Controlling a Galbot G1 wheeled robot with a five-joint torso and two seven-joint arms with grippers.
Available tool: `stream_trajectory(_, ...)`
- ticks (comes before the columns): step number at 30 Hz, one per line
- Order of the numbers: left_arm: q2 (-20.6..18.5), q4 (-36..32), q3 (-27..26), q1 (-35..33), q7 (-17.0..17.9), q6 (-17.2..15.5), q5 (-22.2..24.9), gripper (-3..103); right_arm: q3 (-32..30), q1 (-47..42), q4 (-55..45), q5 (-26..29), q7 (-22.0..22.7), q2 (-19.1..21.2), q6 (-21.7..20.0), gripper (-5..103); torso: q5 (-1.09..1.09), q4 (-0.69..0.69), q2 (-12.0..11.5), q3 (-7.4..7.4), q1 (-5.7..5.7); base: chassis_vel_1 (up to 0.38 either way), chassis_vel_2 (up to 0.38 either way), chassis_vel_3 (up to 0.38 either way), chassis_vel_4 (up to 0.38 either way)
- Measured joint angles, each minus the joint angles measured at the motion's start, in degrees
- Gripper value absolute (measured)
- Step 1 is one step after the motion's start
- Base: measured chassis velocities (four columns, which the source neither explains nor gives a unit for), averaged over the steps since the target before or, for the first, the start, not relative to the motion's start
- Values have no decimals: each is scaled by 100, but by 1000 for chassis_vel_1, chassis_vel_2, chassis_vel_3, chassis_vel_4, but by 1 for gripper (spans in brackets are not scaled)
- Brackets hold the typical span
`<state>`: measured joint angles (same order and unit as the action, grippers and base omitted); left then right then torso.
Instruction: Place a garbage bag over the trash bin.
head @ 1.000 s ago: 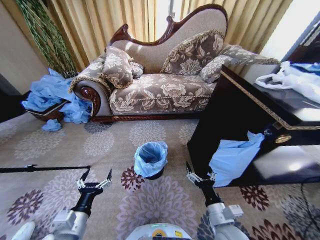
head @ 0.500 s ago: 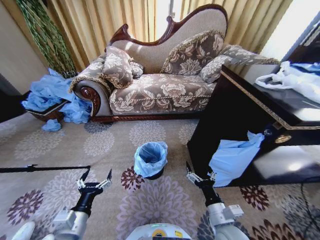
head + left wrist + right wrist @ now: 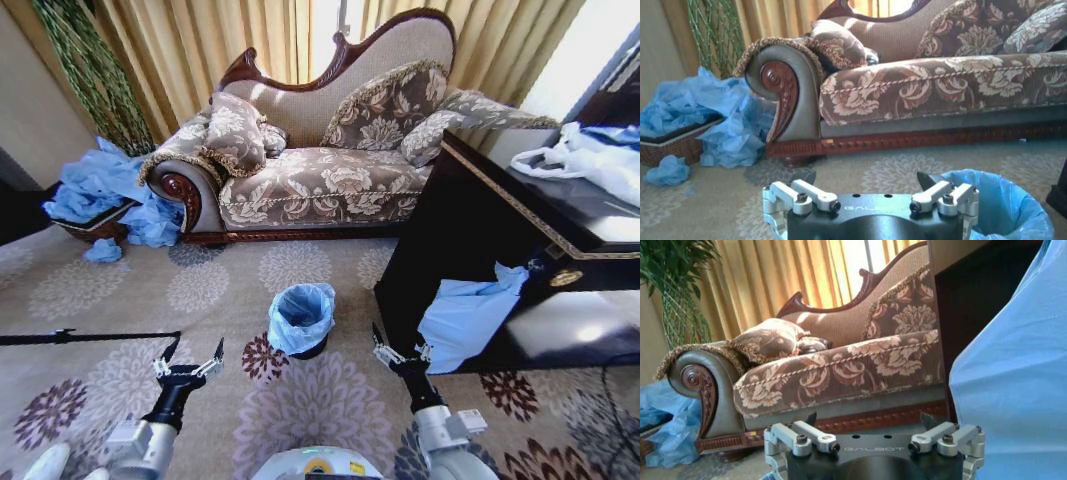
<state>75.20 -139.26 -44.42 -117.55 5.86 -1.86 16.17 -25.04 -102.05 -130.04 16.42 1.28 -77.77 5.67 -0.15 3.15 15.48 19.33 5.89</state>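
Observation:
The garbage bag (image 3: 301, 312), light blue and wrinkly, is draped over the rim of the small black trash bin (image 3: 313, 351) on the carpet ahead of me. My left gripper (image 3: 190, 357) hovers open and empty to the bin's left, low over the carpet. In the left wrist view the left gripper (image 3: 867, 177) is open, with the bag-lined bin mouth (image 3: 1003, 202) beside it. My right gripper (image 3: 397, 346) is open and empty to the bin's right, close to the dark cabinet. The right wrist view also has the right gripper (image 3: 869, 420) open.
A blue plastic sheet (image 3: 465, 316) hangs from the dark cabinet (image 3: 470, 215) on the right, beside my right gripper. A white plastic bag (image 3: 585, 160) lies on top. The sofa (image 3: 320, 180) stands behind, a basket heaped with blue bags (image 3: 95, 195) at far left, a black rod (image 3: 90, 337) on the floor.

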Motion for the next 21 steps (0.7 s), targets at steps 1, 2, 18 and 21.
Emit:
stream_trajectory(1, 0, 0, 0, 0, 0, 0, 0, 100, 0, 0, 0, 0, 0, 0, 0, 100, 0, 0, 0, 0, 0, 0, 0, 0, 0)
stream_trajectory(2, 0, 1, 0, 0, 0, 0, 0, 100, 0, 0, 0, 0, 0, 0, 0, 100, 0, 0, 0, 0, 0, 0, 0, 0, 0)
stream_trajectory(18, -1, 2, 0, 0, 0, 1, 0, 100, 1, 0, 0, 0, 0, 0, 0, 100, 0, 0, 0, 0, 0, 0, 0, 0, 0)
stream_trajectory(21, -1, 2, 0, 0, 0, 1, 0, 100, 1, 1, 0, 0, 0, -1, 0, 100, 0, 0, 0, 0, 0, 0, 0, 0, 0)
